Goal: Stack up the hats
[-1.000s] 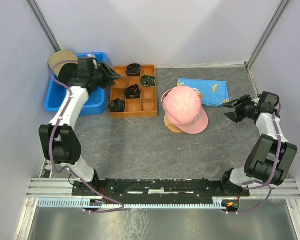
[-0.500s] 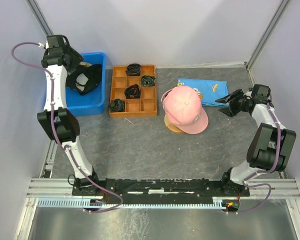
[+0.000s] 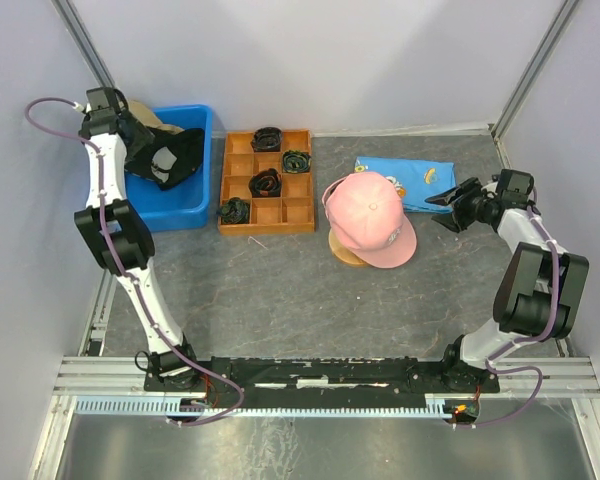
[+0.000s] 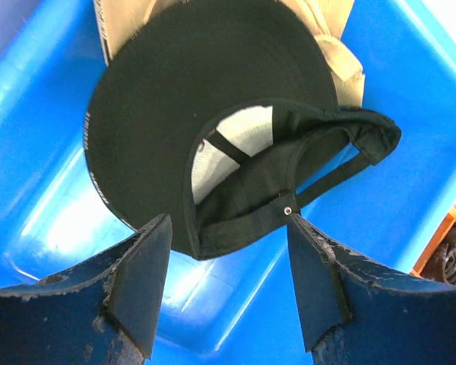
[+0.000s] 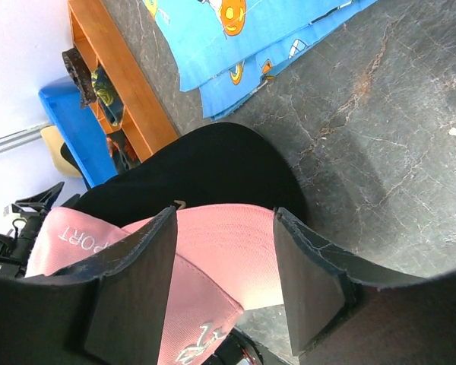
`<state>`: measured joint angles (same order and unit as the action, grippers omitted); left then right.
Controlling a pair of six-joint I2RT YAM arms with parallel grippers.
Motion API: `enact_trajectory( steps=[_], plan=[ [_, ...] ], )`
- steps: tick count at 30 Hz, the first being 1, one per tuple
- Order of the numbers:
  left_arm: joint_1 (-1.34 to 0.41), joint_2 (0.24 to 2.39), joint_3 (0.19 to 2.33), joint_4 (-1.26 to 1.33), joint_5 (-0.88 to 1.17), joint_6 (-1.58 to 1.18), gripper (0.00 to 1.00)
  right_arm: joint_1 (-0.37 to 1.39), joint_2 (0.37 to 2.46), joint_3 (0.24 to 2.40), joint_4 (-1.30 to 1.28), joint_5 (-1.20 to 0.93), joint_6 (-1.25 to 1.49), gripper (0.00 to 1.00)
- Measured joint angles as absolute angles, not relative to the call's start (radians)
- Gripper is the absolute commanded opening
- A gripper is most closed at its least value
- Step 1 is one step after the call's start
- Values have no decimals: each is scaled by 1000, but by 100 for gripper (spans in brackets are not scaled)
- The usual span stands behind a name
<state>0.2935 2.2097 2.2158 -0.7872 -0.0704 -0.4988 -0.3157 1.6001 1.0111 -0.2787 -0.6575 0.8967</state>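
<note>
Overhead view, bench (image 3: pixel 280 290) of grey stone pattern.

Hats:
- Pink cap (image 3: pixel 368 212) sits crown up just right of bench centre, brim toward 5 o'clock.
- The right wrist view shows a lower black cap (image 5: pixel 205 163) under it. Its dark rounded edge sticks out from beneath the pink fabric on the side facing the cloth.
- Upturned black cap (image 4: pixel 159 114) lies in the blue bin (image 3: pixel 175 208) at 10 o'clock on the bench. It is inside up, with white lining and rear strap visible.
- Tan cap (image 4: pixel 330 46) is in the same bin, under and behind the upturned black cap. Only its edges show past the black brim.

Left arm:
- It reaches up to the bin. The left gripper (image 4: pixel 228 224) points down over the rear edge of the upturned black cap.
- Fingers (image 4: pixel 140 281) are spread, one on each side of a stretch of the cap's rim band, with nothing clamped between them. The cap rests on the bin contents.
- I cannot tell whether the right-hand finger tip touches the strap rivet.

Right arm:
- It is out at 3 o'clock. The right gripper (image 5: pixel 224 220) is aimed at the pink cap from the side, near it but apart in the overhead view.
- Fingers (image 5: pixel 129 289) are released and empty.

Other items:
- Wooden divided tray (image 3: pixel 302 212) stands at 11 o'clock, just right of the bin. It holds four black coiled bundles (image 3: pixel 265 183) in separate compartments.
- Blue cartoon-print cloth (image 3: pixel 405 180) lies flat at 1 o'clock, between the pink cap and the back wall.
</note>
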Motion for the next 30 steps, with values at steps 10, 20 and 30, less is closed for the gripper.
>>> enact_trajectory(
  steps=[10,20,30],
  plan=[
    [381,2165,2135,-760,-107,-470,69,-296,1644,1009,-256,-656,902,61],
    [411,2160,2099,-722,-95,-466,70,-287,1668,1011,-253,-656,906,61],
    [405,2167,2071,-641,-50,-476,70,-287,1686,1019,-256,-653,904,61]
  ],
)
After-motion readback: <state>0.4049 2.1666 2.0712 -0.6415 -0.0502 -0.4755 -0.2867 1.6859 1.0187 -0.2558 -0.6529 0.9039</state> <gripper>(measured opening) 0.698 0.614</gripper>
